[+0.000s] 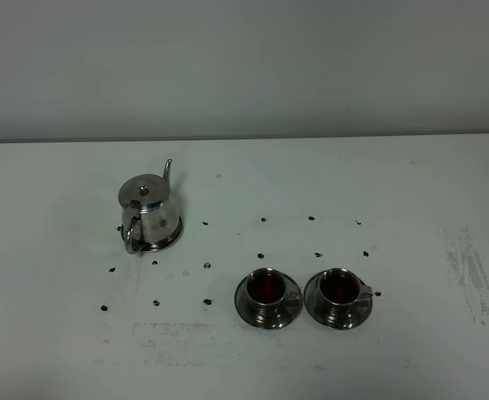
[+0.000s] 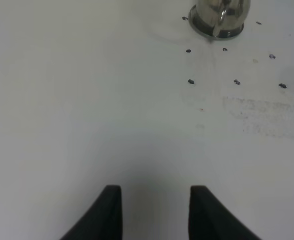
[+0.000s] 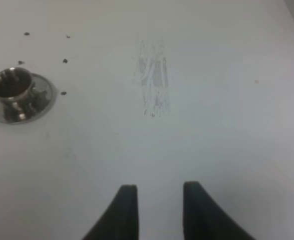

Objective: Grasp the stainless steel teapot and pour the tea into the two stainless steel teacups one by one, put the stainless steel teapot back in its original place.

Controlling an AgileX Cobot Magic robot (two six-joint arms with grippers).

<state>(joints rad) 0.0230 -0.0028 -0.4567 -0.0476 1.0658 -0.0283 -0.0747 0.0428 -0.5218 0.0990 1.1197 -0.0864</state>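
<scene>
The stainless steel teapot (image 1: 148,208) stands upright on its round steel base (image 1: 172,237) at the table's left, spout pointing away, loop handle toward the front. It also shows in the left wrist view (image 2: 221,14). The two steel teacups (image 1: 268,303) (image 1: 341,303) stand side by side on their saucers at the front centre, each holding dark reddish tea (image 1: 266,287). One cup shows in the right wrist view (image 3: 11,86). My left gripper (image 2: 156,194) is open and empty, well short of the teapot. My right gripper (image 3: 159,190) is open and empty, away from the cup.
Small dark marks (image 1: 261,254) dot the white table around the teapot and cups. A scuffed patch (image 1: 471,271) lies at the table's right, and another scuffed patch (image 1: 173,333) lies in front of the teapot. A grey wall stands behind the table's far edge.
</scene>
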